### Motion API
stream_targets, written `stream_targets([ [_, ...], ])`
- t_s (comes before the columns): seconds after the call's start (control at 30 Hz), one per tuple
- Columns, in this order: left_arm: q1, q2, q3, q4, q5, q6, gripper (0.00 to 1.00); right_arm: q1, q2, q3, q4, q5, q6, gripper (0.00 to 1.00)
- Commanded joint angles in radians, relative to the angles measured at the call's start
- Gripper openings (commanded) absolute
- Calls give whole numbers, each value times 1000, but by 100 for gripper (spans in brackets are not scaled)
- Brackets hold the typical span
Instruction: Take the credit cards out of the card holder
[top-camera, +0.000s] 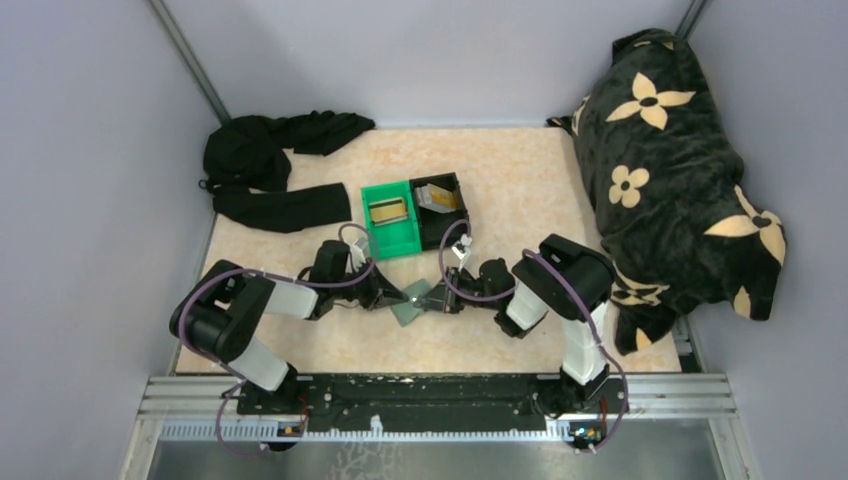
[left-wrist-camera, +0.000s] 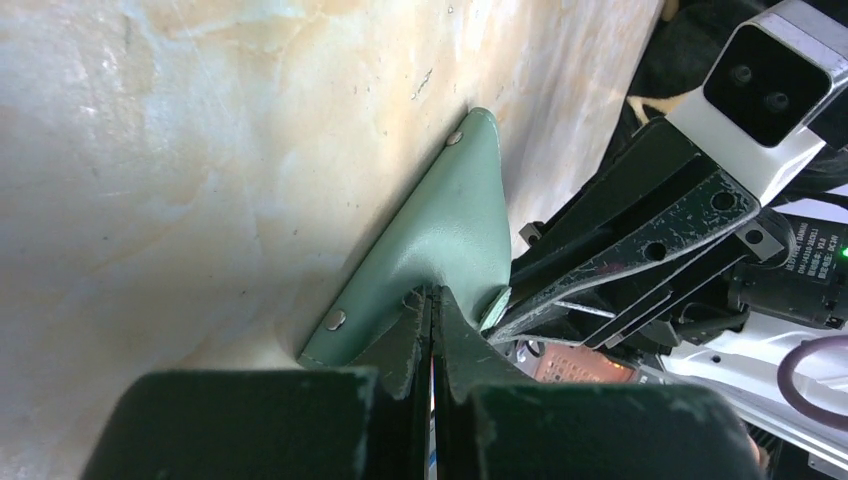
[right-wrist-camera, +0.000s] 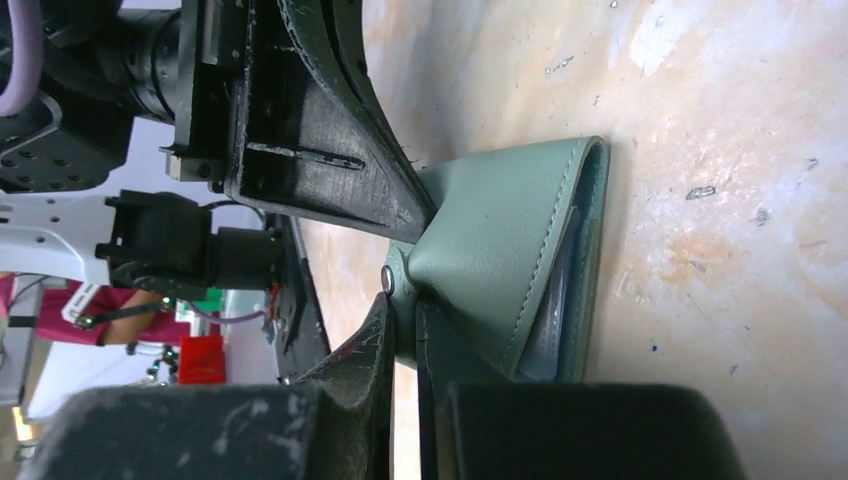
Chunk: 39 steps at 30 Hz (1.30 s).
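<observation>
Quick note: the card holder lies mid-tabletop, toward the near edge, a little in front of the green bin. Your left end effector is clamped tight on one panel, and your right end effector is pinched narrow on the corner by the rivet. Risk: both grips are shallow on soft material, so pulling may slip one free. The two end effectors are almost touching and could collide. Can't tell if a card is inside. The small label on the right arm is unreadable

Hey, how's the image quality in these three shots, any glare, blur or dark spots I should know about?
Top view: even light, sharp, but the wallet is tiny. Left wrist view: glare washes out the table; the left pincer is dark and blurred up close. Right wrist view: wallet sharp, right pincer soft and shadowed.
</observation>
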Motion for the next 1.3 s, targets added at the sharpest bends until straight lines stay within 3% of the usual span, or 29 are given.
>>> stream_targets([
  [0.0, 6, 31, -2, -150, -188, 68, 0, 14, 12, 57, 404, -180, 144, 0],
  [0.03, 7, 20, 1, -163, -199, 74, 0, 15, -19, 60, 323, -166, 99, 2],
  [0.1, 6, -4, 10, -186, -217, 89, 0, 24, -106, 67, 114, -110, -18, 18],
  [0.2, 6, -38, 16, -220, -242, 100, 0, 65, -260, 122, -328, 59, -240, 32],
  [0.3, 6, -71, 10, -242, -265, 108, 0, 117, -349, 221, -695, 240, -409, 34],
  [0.4, 4, -108, -1, -264, -288, 114, 0, 121, -318, 279, -801, 258, -462, 25],
  [0.6, 5, -155, -14, -300, -316, 134, 0, 166, -263, 358, -953, 392, -522, 28],
  [0.83, 5, -142, -22, -285, -302, 133, 0, 182, -204, 411, -1043, 421, -564, 29],
  [0.97, 6, -128, -27, -268, -298, 129, 0, 191, -203, 396, -993, 369, -562, 29],
  [1.1, 4, -130, -37, -258, -301, 123, 0, 193, -183, 391, -920, 282, -534, 20],
  [1.27, 5, -133, -41, -266, -316, 126, 0, 194, -171, 384, -835, 191, -497, 23],
])
